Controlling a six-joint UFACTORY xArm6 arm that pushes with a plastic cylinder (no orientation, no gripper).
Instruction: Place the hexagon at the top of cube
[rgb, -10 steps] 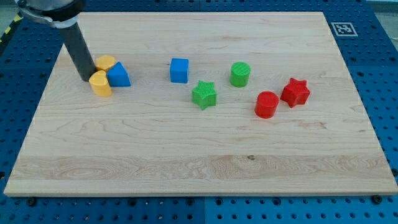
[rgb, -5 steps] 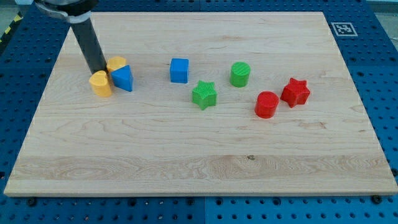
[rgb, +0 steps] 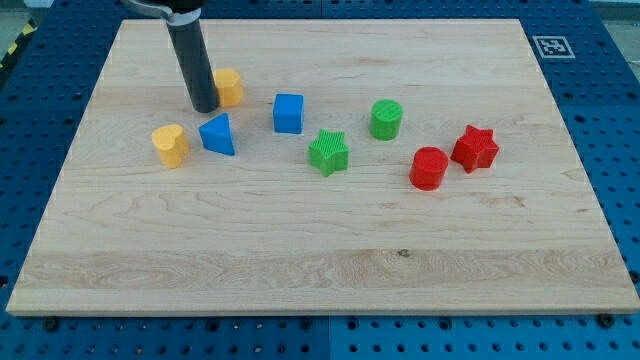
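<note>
The yellow hexagon lies near the view's top left, left of and slightly above the blue cube. My tip touches the hexagon's left side. The rod rises from there to the view's top. A blue triangular block lies just below my tip, and a yellow heart-shaped block lies to its left.
A green star sits below and right of the cube. A green cylinder, a red cylinder and a red star lie further right. The wooden board has a marker at its top right corner.
My tip moved right and slightly up, pushing the yellow hexagon right toward the cube. The blue triangular block shifted right and turned. The yellow heart shifted slightly right and down.
</note>
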